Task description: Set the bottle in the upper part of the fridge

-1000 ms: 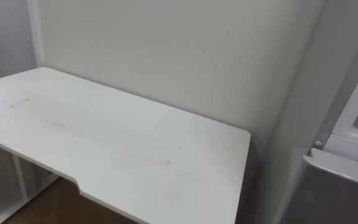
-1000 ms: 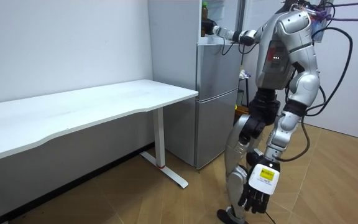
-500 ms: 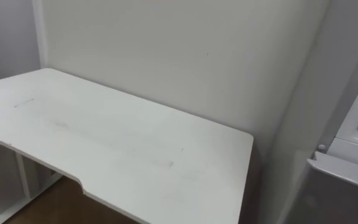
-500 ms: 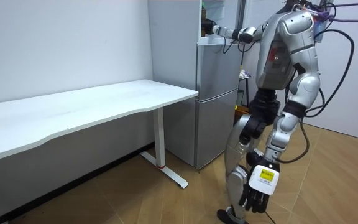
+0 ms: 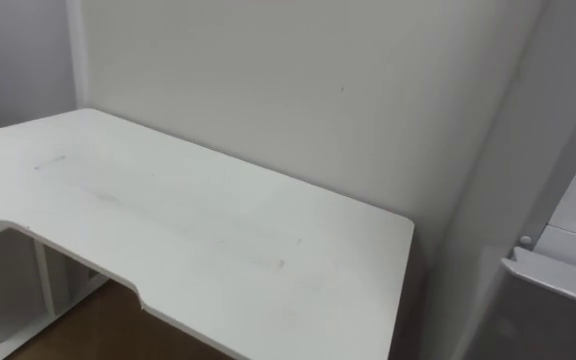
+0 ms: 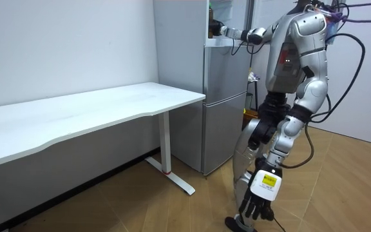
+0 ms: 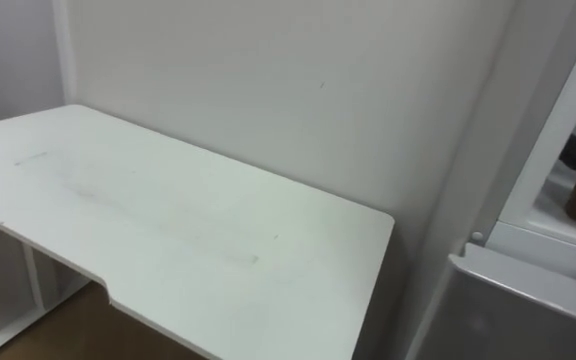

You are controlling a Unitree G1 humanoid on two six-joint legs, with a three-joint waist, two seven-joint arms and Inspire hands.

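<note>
Where the right arm reaches into the fridge, you see the right hand as a dark shape at the lip of the upper section. How far open it is, you cannot tell from the room view. The hand is around the upright bottle, brown where it shows, inside the open upper section.

Judgement: the bottle is at its shelf, and the hand sits around it above its base either to steady it or to release it. You cannot say which.

In the right eye view there is a dark-over-brown shape at the far right edge, inside the compartment. It is too cropped to name.

The left hand hangs low beside the leg, fingers loose and pointing at the floor, with nothing in it. It is idle, probably low for balance and clear of the door.

- **Fridge:** the tall grey metal fridge has its lower door closed. The robot stands upright just beside it on the pale wood-plank floor.
- **Table:** a long white flat-topped table on white legs runs along the plain white wall, its end near the fridge's side.

The head camera faces that table corner, not the shelf, so you get little sight of the placement.

Risk: the bottle may tip off the shelf lip on release. The door is not yet closed.
</note>
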